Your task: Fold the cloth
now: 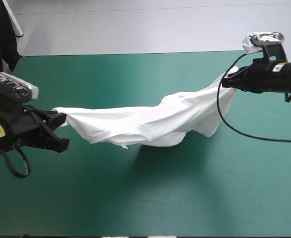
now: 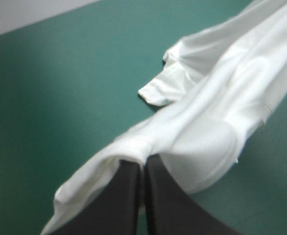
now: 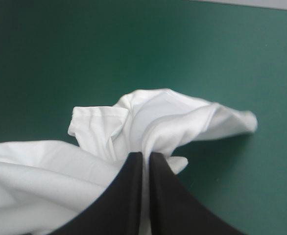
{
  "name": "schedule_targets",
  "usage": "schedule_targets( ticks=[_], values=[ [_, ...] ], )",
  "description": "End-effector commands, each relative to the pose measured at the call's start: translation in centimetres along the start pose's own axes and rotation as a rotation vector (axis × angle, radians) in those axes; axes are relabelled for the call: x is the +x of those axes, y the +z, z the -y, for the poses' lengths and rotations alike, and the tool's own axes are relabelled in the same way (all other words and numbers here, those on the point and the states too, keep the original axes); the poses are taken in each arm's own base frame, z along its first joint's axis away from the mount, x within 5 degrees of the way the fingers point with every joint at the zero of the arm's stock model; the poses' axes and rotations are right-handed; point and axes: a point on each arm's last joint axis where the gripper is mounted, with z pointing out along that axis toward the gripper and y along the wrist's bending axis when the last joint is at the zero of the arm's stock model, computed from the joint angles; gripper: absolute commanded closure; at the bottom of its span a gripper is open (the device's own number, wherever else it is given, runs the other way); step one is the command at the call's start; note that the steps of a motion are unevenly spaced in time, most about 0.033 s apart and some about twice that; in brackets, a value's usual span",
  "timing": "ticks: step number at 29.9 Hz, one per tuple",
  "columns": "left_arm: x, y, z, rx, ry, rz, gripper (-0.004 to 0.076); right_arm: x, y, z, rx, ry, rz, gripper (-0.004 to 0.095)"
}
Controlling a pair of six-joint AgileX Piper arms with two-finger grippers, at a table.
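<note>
The T-shirt [image 1: 150, 121] hangs stretched between my two hands above the counter [image 1: 135, 203], a white, wrinkled band running from the near left toward the far right. My left hand [image 1: 61, 117] is clenched on one end of it. In the left wrist view the black fingers [image 2: 126, 196] stand all but together, with a fold of cloth pinched between them and the rest of the shirt streaming away ahead of them. My right hand [image 1: 228, 79] grasps the other end, out toward the far right part of the counter. Its wrist view shows the fingers nearly meeting, with white fabric bunched around their tips and spilling off to one side.

Between the two grips the shirt sags. Its lowest part is near the middle of the counter, casting a dark shadow on the teal-green cover [image 1: 86, 74]. I cannot tell whether that lowest fold touches the cover or hangs just above it. A short sleeve [image 2: 158, 90] juts out from the side of the body, its hem loose and free. The cloth nearest the right hand drapes in a wider loose flap below the grip, while the end at the left hand narrows into a tight gather.
</note>
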Motion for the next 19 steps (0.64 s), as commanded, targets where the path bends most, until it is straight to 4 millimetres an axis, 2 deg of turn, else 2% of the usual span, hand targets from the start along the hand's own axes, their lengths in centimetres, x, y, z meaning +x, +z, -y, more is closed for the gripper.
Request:
schedule_targets(
  ticks=[1,5,8,13,19],
  values=[
    [-0.2,-4.3,0.9,0.031,-0.002,0.118,0.0733,0.5,-7.6,-2.8,0.032,-0.032,0.196,0.0917],
    [0.2,-8.8,1.7,0.042,0.013,0.258,0.0733,2.8,-13.9,-5.4,0.067,-0.060,0.352,0.0917],
    [0.2,-11.5,2.1,0.036,0.006,0.347,0.0733,4.3,-17.2,-6.8,0.075,-0.058,0.447,0.0917],
    [0.0,-14.0,2.5,0.044,0.009,0.436,0.0733,6.2,-19.8,-8.5,0.014,-0.032,0.499,0.0917],
    [-0.2,-14.6,2.8,0.070,0.004,0.458,0.0733,6.5,-20.3,-9.4,-0.067,-0.038,0.509,0.0917]
  ],
)
